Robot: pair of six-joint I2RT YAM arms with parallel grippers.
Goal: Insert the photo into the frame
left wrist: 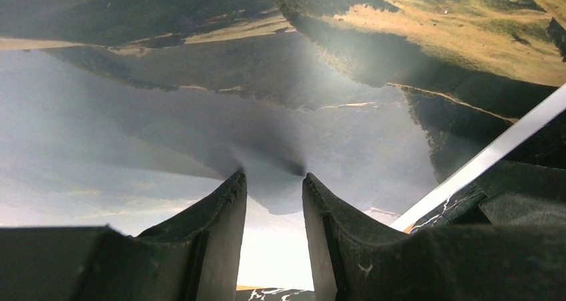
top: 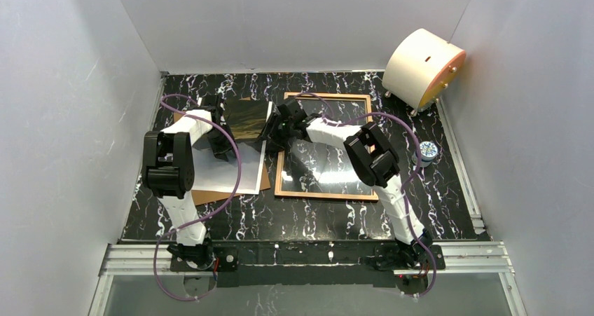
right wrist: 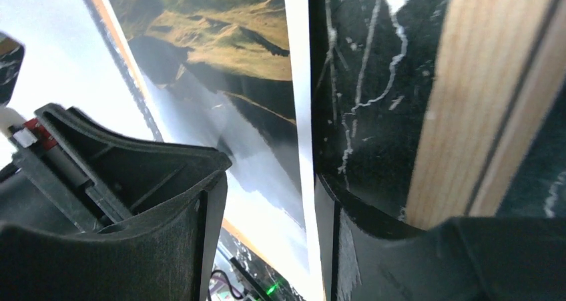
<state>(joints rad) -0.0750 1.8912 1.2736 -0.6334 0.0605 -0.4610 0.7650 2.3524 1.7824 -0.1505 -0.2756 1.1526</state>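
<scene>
The frame (top: 326, 195) lies flat on the black counter (top: 315, 218), with its light wood side up. The photo (top: 249, 120) is just to the left of the frame, picture side up. It lies flat, and its right edge is close to the frame's left side.

The right gripper (right wrist: 270, 174) reaches over the frame's top left corner to the photo's right edge. Its two fingers are wide apart. The white edge of the photo runs between them and lies against one finger. The other finger is not squeezing it.

The left gripper (left wrist: 272, 177) is over the middle of the photo. Its fingers are a little apart, with the tips right up against the picture side. Nothing shows pinched between them.

The photo, whose lower half is white, lies on a brown board (top: 206, 197). A big round cream drum (top: 420, 67) stands behind the frame's right corner. A small round blue and white thing (top: 427, 150) sits just right of the frame.
</scene>
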